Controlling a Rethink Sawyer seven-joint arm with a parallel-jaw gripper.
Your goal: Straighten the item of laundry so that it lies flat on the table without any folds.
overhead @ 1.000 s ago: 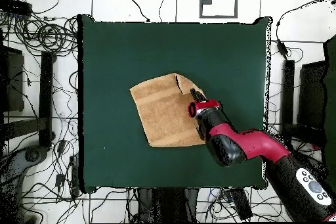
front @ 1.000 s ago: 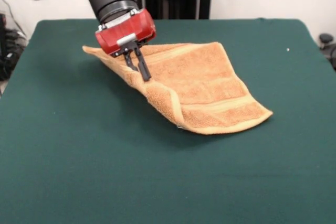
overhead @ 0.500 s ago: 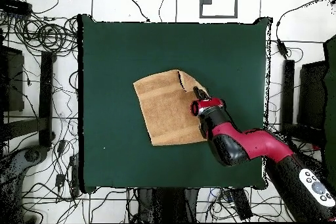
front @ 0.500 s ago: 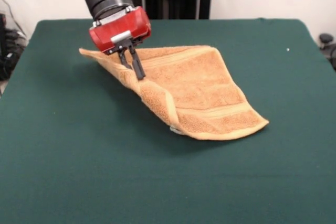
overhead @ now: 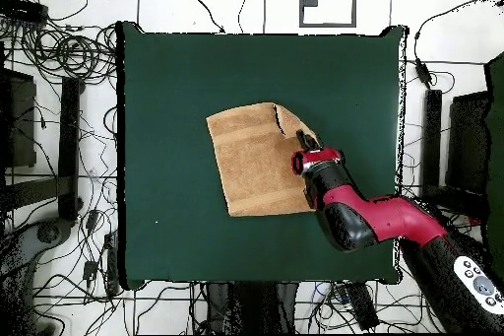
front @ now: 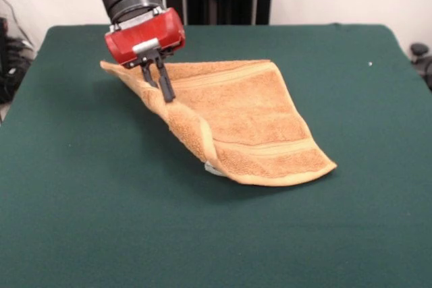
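Observation:
The orange-tan towel (front: 250, 116) lies on the dark green table (front: 101, 220), its left side lifted off the cloth and folded over itself. A ribbed band runs near its front edge, and a small white tag peeks out under the lower fold. My gripper (front: 164, 94) hangs from the red and black arm and is shut on the towel's raised folded edge at the left. From above, the towel (overhead: 251, 160) sits near the table's (overhead: 177, 76) middle with the gripper (overhead: 301, 142) at its right edge.
Green felt extends wide on every side of the towel. Cables and dark stands lie on the floor around the table (overhead: 69, 56). A white speck (front: 370, 64) sits on the felt at the far right.
The gripper has pulled the held edge to the left in the front view, dragging the whole towel with it. The towel's front corner has slid leftward and the tag has come further into sight.

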